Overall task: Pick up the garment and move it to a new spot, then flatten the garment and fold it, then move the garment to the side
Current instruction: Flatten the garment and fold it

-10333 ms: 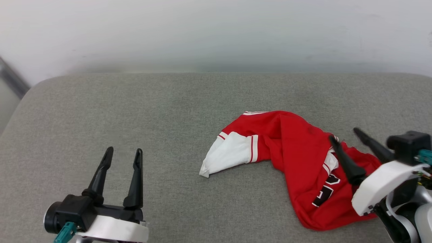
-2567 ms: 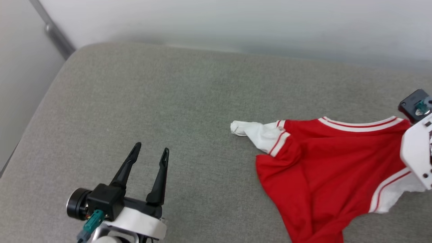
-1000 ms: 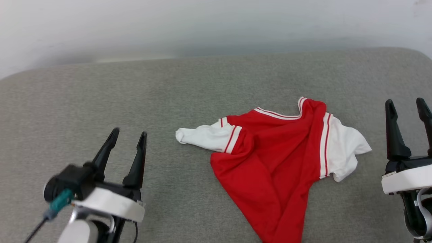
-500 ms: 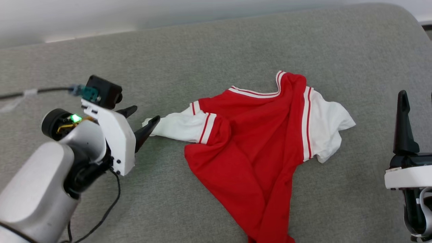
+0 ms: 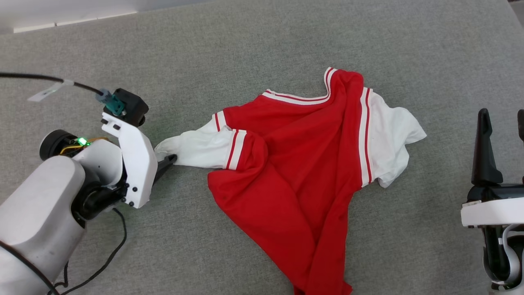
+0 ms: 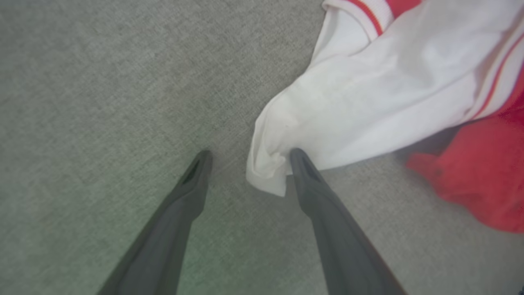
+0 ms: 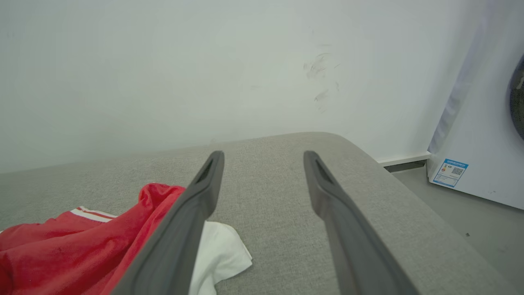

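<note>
The soft red jersey shirt [image 5: 294,164] is lying rumpled mid-cushion [image 5: 245,49] on grey woven fabric, so flattening seems barely begun, with folding and moving aside left. The left gripper [image 6: 250,152] is reaching with wide-spread fingers around the limp white sleeve tip [image 5: 192,145], gripping nothing. The right gripper [image 7: 263,153] is hovering wide open near the cushion's right edge.

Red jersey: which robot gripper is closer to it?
Left. The left gripper is at the tip of a white sleeve of the red jersey, one finger touching it. The right gripper stands beyond the other sleeve, clear of the cloth.
</note>
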Tool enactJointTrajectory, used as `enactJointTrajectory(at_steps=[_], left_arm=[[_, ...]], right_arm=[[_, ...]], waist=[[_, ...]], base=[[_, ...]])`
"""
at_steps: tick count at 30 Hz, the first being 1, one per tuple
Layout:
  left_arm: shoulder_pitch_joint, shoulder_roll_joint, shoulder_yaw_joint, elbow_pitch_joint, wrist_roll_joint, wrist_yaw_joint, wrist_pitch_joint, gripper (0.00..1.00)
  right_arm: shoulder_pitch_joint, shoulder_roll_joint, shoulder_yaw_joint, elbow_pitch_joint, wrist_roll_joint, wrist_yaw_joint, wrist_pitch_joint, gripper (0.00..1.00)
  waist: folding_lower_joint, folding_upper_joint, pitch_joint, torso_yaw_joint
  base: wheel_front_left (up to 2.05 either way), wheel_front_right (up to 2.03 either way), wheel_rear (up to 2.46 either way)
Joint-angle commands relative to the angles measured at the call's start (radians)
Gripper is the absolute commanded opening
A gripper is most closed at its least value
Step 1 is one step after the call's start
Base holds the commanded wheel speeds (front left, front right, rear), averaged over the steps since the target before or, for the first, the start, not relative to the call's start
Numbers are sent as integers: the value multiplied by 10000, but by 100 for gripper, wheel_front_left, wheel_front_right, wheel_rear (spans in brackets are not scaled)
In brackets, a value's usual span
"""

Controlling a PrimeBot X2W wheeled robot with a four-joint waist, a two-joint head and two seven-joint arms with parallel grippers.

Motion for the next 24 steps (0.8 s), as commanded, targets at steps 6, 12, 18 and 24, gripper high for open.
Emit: enactJointTrajectory(at_steps=[6,12,18,24], left_arm=[[31,-79,-633,146,-420,-10,-234,0],[72,187,-559,102,-302,2,-1867,0],[389,644,-271,-155,344,3,-4301,0],[826,993,25,-516,1294,387,-6403,0]], right_arm=[[-203,56,6,167,-129,-3,-42,100],[-85,-118,166,376,-182,-3,204,100],[160,-390,285,495,-113,-5,736,100],[454,-712,491,672,-74,-3,1671,100]], waist=[[-1,0,96,97],[-1,0,-284,292],[-1,0,-953,675],[-1,0,-1555,1202]], base=[[0,0,0],[0,0,0],[0,0,0],[0,0,0]])
